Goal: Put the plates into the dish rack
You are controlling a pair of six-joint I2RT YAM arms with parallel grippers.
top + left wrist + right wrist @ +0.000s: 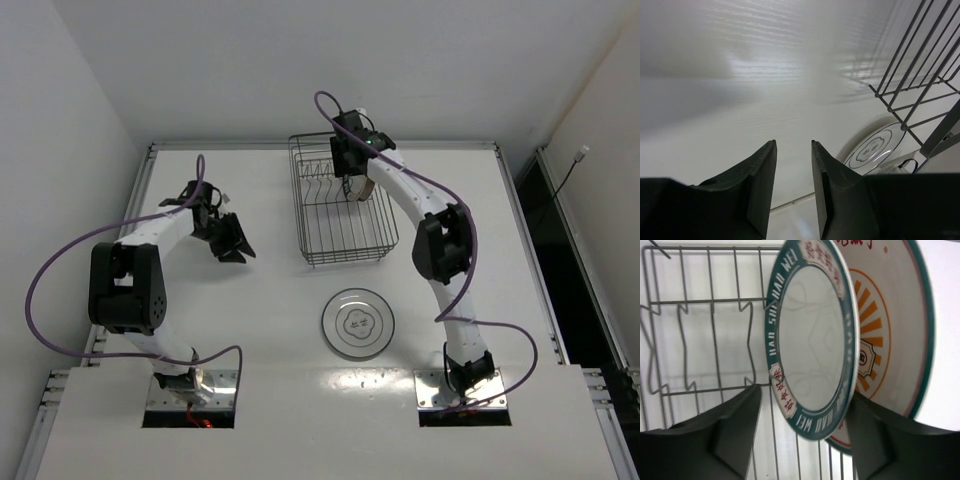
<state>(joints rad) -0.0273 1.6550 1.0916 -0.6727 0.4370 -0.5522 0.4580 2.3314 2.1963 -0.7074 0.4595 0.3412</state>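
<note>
Right gripper (805, 391): my jaws spread wide, gripping nothing; the teal-rimmed round plate (812, 340) stands upright in the dark wire dish rack (700, 300).
Left gripper (793, 143): open and empty.
White table (250, 330): the flower-outline white plate (357, 323) lies flat.

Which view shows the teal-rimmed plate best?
Right wrist: the teal-rimmed plate stands large in mid-frame, in the rack, in front of the orange-patterned plate. From above, the right gripper hides it almost entirely; the left wrist view misses it.
</note>
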